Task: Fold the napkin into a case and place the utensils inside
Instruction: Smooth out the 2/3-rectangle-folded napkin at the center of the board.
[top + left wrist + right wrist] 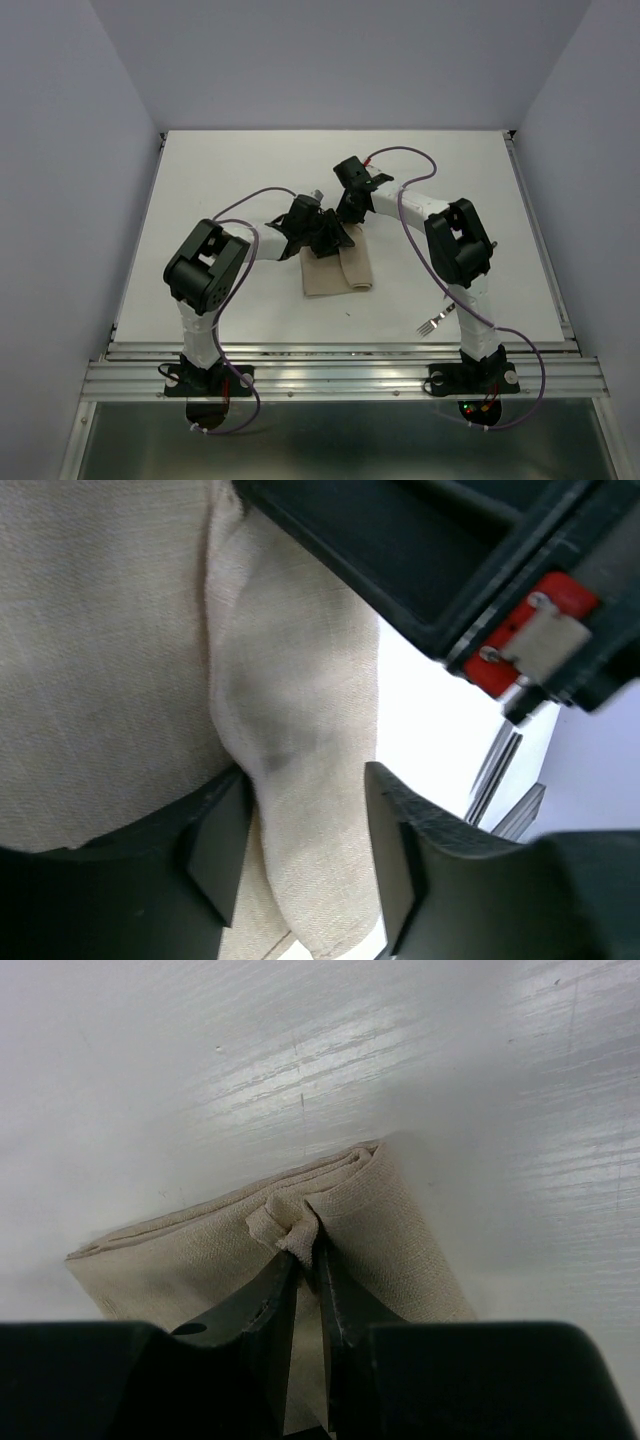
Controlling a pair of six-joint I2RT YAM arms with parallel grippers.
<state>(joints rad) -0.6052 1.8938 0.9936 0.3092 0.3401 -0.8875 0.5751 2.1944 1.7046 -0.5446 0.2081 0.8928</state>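
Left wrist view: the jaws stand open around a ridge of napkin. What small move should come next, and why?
Probably close the left gripper on the napkin. Its jaws are open with a cloth ridge between them, so closing them would grip the fold, while the right gripper pinches the napkin's far edge. The fork lies outside, by the right arm's base.

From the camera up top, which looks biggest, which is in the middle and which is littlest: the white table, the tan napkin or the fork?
1. table: by far the largest.
2. napkin: folded, much smaller than the table.
3. fork: smallest, though its handle end is partly hidden.
All three sit at table level, so nearness does not affect the order.
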